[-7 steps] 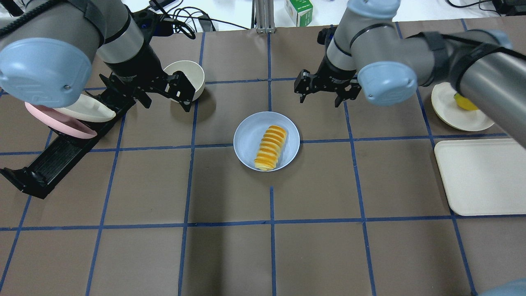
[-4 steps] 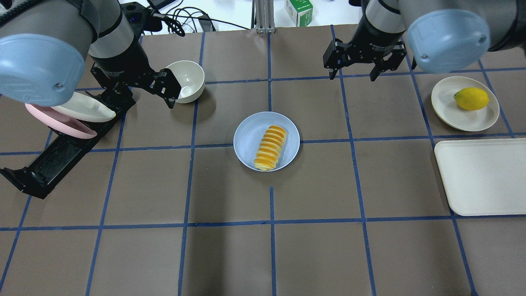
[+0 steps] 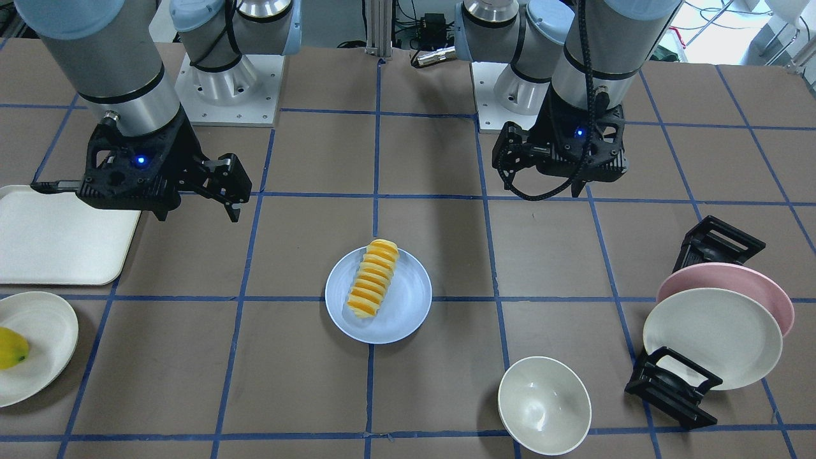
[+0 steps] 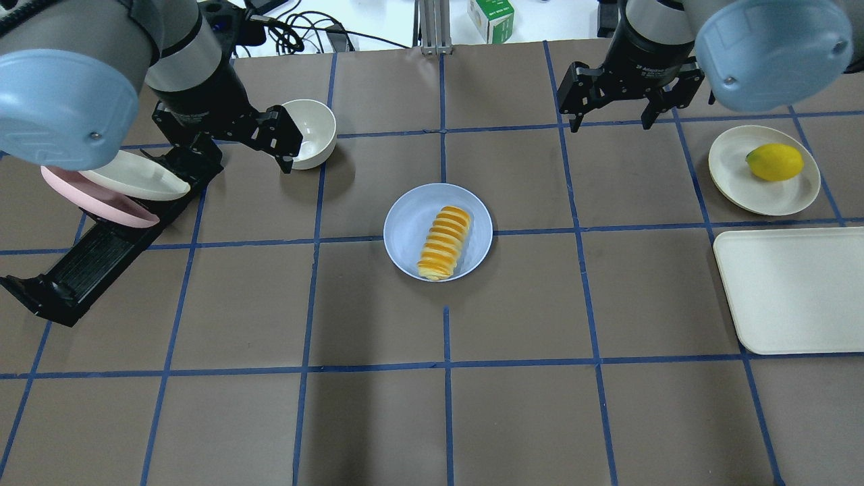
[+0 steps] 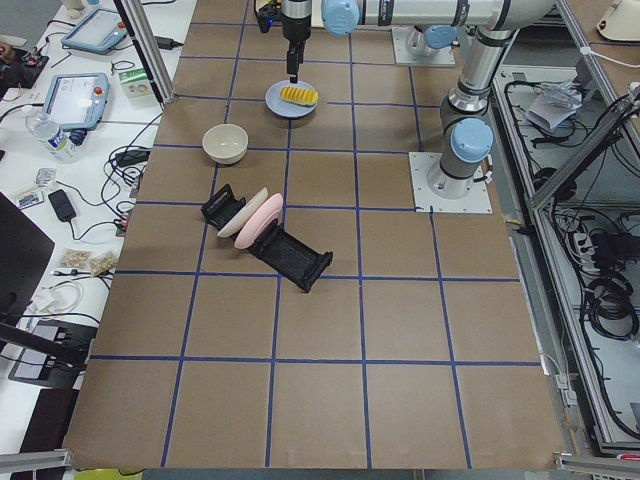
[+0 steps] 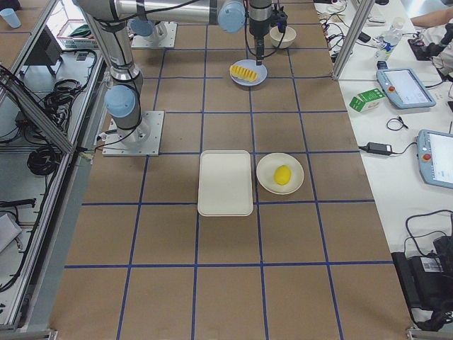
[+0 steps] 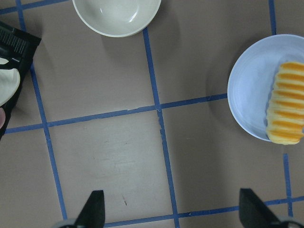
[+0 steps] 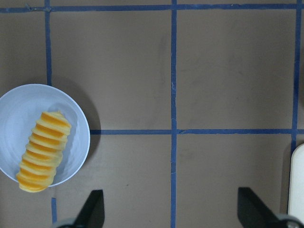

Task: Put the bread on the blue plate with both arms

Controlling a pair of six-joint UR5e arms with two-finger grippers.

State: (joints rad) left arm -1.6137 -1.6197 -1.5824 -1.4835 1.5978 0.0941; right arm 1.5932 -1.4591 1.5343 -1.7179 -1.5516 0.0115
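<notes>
Across the brown paper-covered table (image 4: 202, 418) with its blue tape grid, two grey metal arms with light-blue joint caps hang over the surface. The left arm (image 4: 67, 101) is on the side of the long black plate rack (image 4: 101, 256), and the right arm (image 4: 769, 54) is on the side of the rectangular cream tray (image 4: 790, 290). Mid-table sits the round pale blue plate (image 4: 408, 229). On it lies the ridged golden-yellow and orange bread (image 4: 445, 243), slanted across the plate's half toward the robot's right, with one end reaching the rim on the robot's side. The black left gripper (image 7: 172, 213) is raised above bare table, its jaws spread wide and empty. The black right gripper (image 4: 614, 116) is likewise raised, spread and empty. The bread lies well apart from both. It sits between the two grippers, at the right edge of the left wrist view and the left edge of the right one, outside either pair of jaws.
</notes>
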